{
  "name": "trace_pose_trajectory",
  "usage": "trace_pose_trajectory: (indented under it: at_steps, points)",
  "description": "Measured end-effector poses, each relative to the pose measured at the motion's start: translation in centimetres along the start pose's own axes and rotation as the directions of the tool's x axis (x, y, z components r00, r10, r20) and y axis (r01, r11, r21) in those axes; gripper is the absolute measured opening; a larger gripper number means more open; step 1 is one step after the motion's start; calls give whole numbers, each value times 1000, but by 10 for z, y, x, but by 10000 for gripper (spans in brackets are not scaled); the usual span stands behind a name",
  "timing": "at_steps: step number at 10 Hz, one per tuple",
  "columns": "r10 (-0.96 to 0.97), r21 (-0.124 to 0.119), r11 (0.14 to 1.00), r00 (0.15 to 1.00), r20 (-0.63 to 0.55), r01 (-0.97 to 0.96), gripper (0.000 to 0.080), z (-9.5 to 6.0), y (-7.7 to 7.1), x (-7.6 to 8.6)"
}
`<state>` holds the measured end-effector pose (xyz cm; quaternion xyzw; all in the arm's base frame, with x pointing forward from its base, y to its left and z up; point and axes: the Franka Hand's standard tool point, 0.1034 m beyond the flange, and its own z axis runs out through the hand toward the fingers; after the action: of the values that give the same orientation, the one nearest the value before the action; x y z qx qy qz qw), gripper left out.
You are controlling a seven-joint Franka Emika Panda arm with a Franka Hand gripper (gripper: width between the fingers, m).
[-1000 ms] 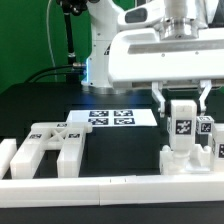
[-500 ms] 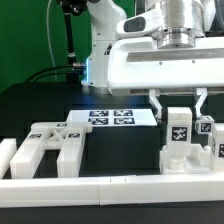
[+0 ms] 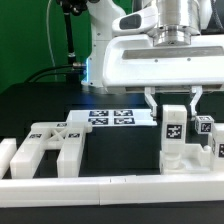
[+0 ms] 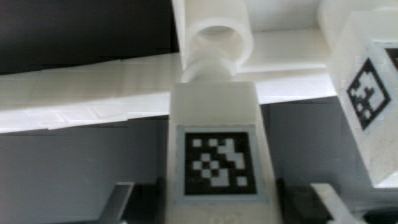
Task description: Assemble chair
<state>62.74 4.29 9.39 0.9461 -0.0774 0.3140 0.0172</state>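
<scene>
My gripper [image 3: 172,106] hangs over the exterior view's right side, jaws down, shut on an upright white tagged chair part [image 3: 173,128]. That part stands on a white chair assembly [image 3: 188,158] next to a small tagged cube [image 3: 206,126]. In the wrist view the gripper [image 4: 222,205] holds the same tagged part [image 4: 221,150] between its fingers [image 4: 121,205], and the part's rounded far end [image 4: 217,42] meets a white slab [image 4: 107,95]. More tagged chair parts [image 3: 50,146] lie at the exterior view's left.
The marker board [image 3: 112,118] lies flat on the black table behind the parts. A plain white border rail [image 3: 100,186] runs along the front edge. The arm's white body fills the space above the right side.
My gripper has shifted toward the exterior view's left and slightly down. The upright tagged part has moved left with it.
</scene>
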Motion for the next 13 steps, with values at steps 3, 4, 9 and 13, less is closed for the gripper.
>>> trace_pose_trajectory:
  at_steps: [3, 4, 9, 13]
  points:
    - [-2, 0, 1000, 1000, -8, 2, 285, 1, -1, 1]
    - [3, 1, 1000, 1000, -6, -3, 285, 0, -2, 0]
    - [15, 14, 1000, 999, 42, -16, 285, -6, -9, -1]
    - [15, 6, 1000, 999, 43, -15, 285, -2, -4, -4]
